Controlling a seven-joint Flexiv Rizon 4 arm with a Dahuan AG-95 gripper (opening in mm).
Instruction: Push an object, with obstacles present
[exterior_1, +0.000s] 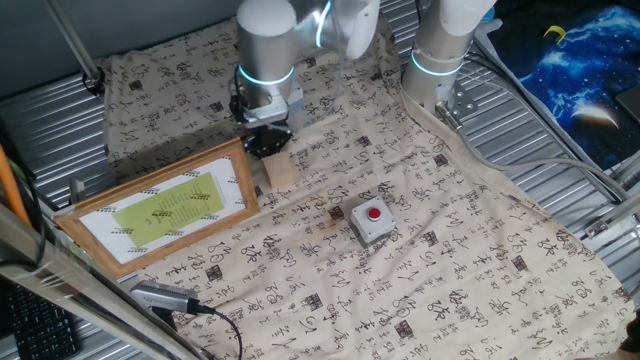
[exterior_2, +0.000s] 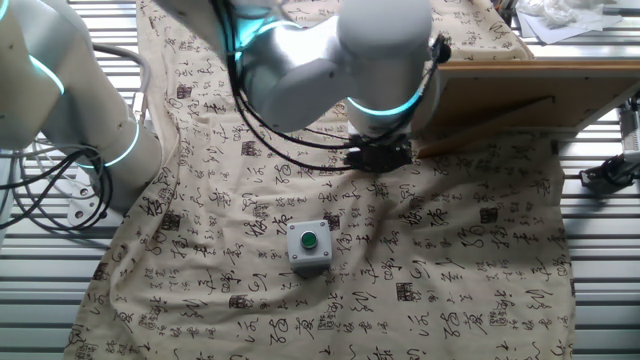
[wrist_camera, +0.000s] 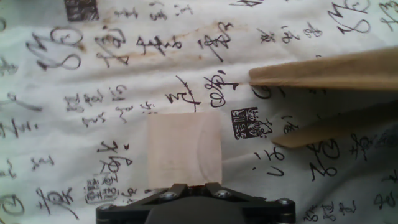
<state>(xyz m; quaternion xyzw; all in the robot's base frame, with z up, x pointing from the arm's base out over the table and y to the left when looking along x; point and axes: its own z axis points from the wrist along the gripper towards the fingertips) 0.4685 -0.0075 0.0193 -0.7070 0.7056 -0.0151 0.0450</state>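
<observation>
The wooden block (exterior_1: 279, 170) lies on the script-printed cloth (exterior_1: 470, 270) over the bench, just right of the framed picture's (exterior_1: 160, 208) right end. The gripper (exterior_1: 267, 139) sits at the block's far end, touching it in the hand view; its fingers are together. The red-button box (exterior_1: 372, 220) stands nearer and to the right, apart from the block.
</observation>
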